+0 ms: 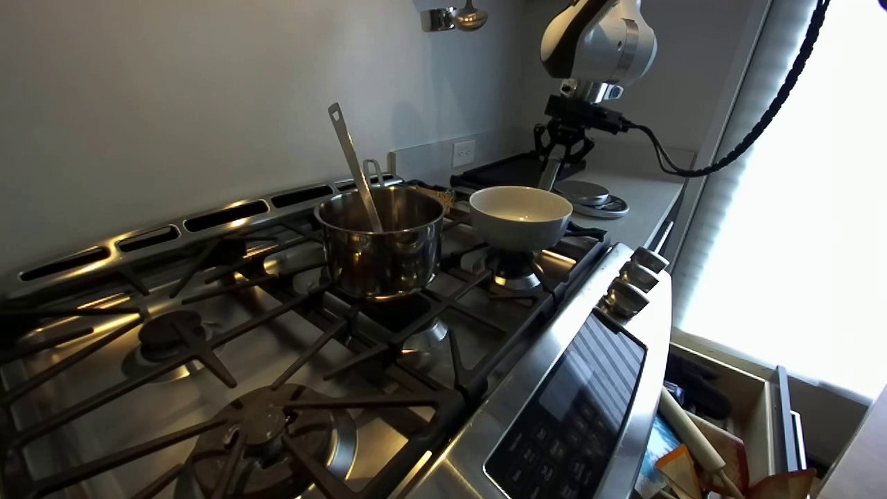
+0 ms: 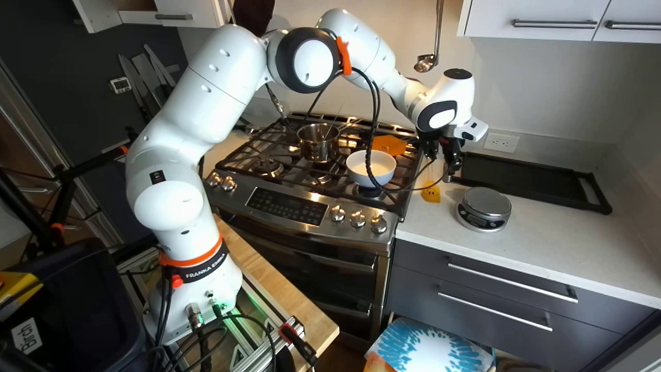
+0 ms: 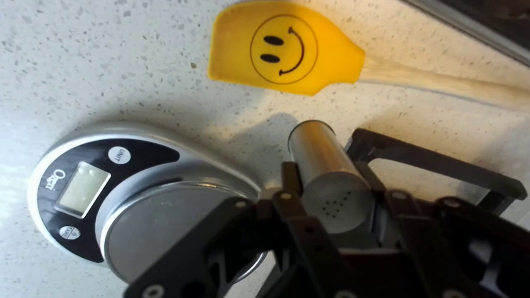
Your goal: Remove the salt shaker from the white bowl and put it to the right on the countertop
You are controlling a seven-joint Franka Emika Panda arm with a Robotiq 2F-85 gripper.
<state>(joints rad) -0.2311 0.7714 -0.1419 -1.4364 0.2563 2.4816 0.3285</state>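
Note:
The salt shaker is a metal cylinder with a perforated top (image 3: 316, 153). My gripper (image 3: 331, 178) has a finger on each side of it and is shut on it near that top. In both exterior views the shaker (image 1: 551, 173) (image 2: 447, 173) hangs slightly tilted from the gripper (image 1: 560, 149), over the countertop (image 2: 547, 243) just right of the stove. I cannot tell whether its base touches the counter. The white bowl (image 1: 520, 232) stands on the stove grate, left of the gripper, and also shows in an exterior view (image 2: 361, 178); nothing shows inside it.
A round kitchen scale (image 3: 120, 153) (image 2: 484, 206) and a yellow smiley spatula (image 3: 285, 49) (image 2: 430, 192) lie close to the shaker. A black tray (image 2: 526, 181) lies behind along the wall. A steel pot (image 1: 381, 256) with a utensil stands on the stove. A cable hangs in front of the bowl.

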